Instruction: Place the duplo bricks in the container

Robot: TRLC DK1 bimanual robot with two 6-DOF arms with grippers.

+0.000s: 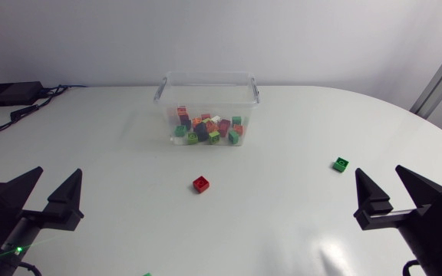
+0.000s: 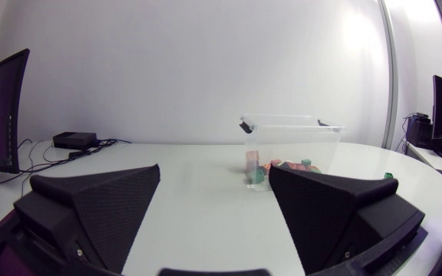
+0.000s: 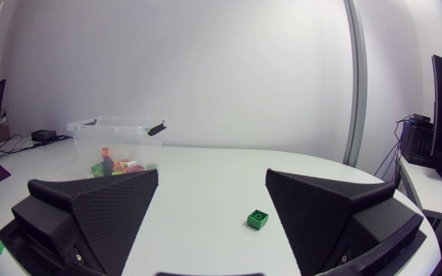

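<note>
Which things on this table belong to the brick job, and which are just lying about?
Job:
- clear plastic container, holding mixed coloured bricks
- red duplo brick, loose in front of the container
- green duplo brick, loose off to the right
- small green piece at the near edge, probably another brick

Lying about:
- black box-shaped device, far left corner
- black cables beside it

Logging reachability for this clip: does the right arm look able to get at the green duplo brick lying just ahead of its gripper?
Probably yes: the green duplo brick lies alone just ahead of the open right gripper, with nothing standing between them.
</note>
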